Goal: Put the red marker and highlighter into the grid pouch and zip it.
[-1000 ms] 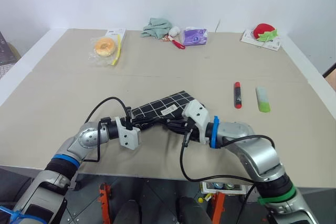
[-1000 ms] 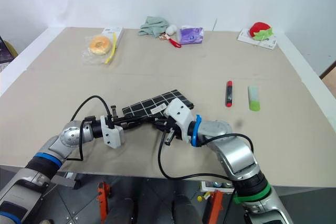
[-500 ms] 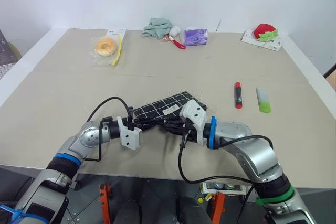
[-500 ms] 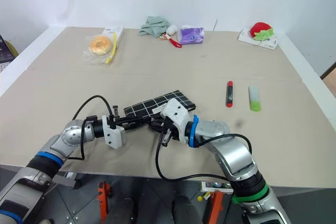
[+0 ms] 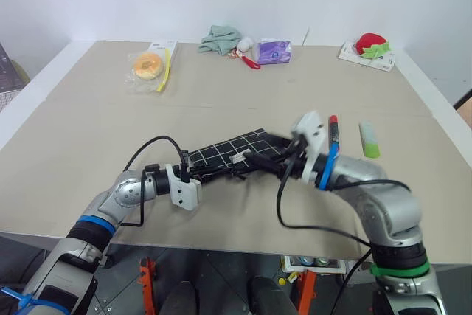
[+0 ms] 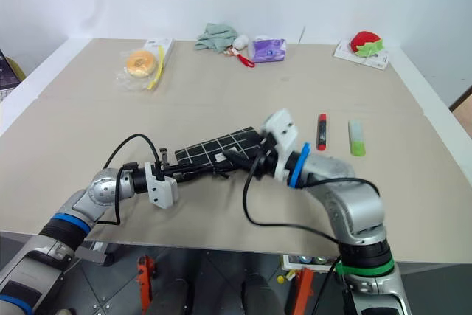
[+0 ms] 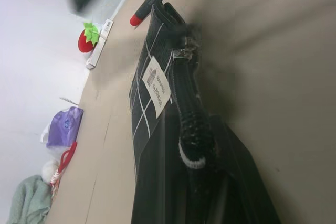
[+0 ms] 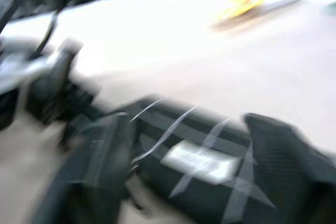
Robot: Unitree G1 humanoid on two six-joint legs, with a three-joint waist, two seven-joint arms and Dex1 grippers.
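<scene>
The pouch (image 5: 228, 154) lies mid-table, its near end pinched by the shut left gripper (image 5: 193, 177); the right gripper (image 5: 259, 161) is seen spread wide, empty, above it. Nothing is packed: the marker (image 5: 334, 133) and highlighter (image 5: 369, 140) lie side by side right of the pouch, and zipping is left

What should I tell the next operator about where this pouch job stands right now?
Left gripper: shut on the grid pouch, gripping its near end.
Right gripper: fingers open over the pouch, holding nothing.
Red marker and highlighter: side by side on the table, to the right of the pouch.
Done: neither pen is in the pouch.
Left: load both pens, then zip.
</scene>
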